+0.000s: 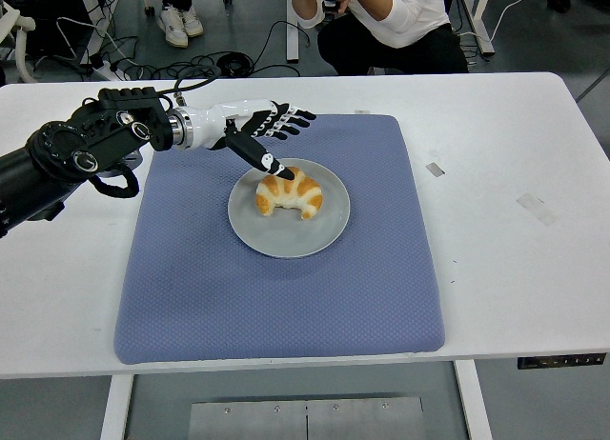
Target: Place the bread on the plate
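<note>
Croissant (289, 193) resting on grey plate (324, 232), so I judge placement done | left robot hand (268, 135) fingers spread, empty, thumb possibly touching croissant.

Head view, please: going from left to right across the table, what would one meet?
Black robot arm → open left hand → golden croissant on the round grey plate → small grey tape patch → larger tape patch.
</note>
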{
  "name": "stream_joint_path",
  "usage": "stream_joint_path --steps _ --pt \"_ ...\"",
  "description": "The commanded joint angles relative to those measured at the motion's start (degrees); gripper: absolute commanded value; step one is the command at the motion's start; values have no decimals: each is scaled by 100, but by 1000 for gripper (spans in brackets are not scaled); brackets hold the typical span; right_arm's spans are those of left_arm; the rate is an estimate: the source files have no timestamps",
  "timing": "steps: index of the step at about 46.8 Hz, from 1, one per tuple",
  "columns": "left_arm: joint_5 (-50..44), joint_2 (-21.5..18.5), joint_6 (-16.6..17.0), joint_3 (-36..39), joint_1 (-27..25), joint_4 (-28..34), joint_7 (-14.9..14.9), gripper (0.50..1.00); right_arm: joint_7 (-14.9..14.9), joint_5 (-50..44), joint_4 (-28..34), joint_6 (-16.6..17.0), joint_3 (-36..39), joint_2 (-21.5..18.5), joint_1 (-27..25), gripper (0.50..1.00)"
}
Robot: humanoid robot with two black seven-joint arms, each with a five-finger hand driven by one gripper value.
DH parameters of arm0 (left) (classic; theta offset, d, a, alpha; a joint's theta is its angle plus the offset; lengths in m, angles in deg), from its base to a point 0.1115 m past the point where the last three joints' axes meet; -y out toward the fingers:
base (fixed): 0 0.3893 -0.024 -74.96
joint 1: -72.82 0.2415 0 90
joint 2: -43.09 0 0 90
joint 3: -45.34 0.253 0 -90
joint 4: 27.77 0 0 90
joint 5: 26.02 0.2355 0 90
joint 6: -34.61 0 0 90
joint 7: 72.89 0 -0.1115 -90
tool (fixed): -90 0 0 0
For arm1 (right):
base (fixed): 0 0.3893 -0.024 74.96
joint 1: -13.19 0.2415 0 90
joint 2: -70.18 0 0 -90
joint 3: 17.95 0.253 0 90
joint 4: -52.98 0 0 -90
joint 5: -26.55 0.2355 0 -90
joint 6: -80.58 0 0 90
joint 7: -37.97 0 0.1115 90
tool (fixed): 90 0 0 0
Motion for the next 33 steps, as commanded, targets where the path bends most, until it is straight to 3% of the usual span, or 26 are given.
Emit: stream_joint_path --steps 1,13,33 --pt "-180 -36 10 -26 -9 -4 0 969 -1 0 2 8 0 0 0 1000" --pt "-444 -247 54 -220 -62 -39 9 969 -1 0 -6 -1 9 0 -8 1000" --pt "-453 -361 62 -1099 -176 -750 17 971 -1 0 -15 -1 9 0 0 1000"
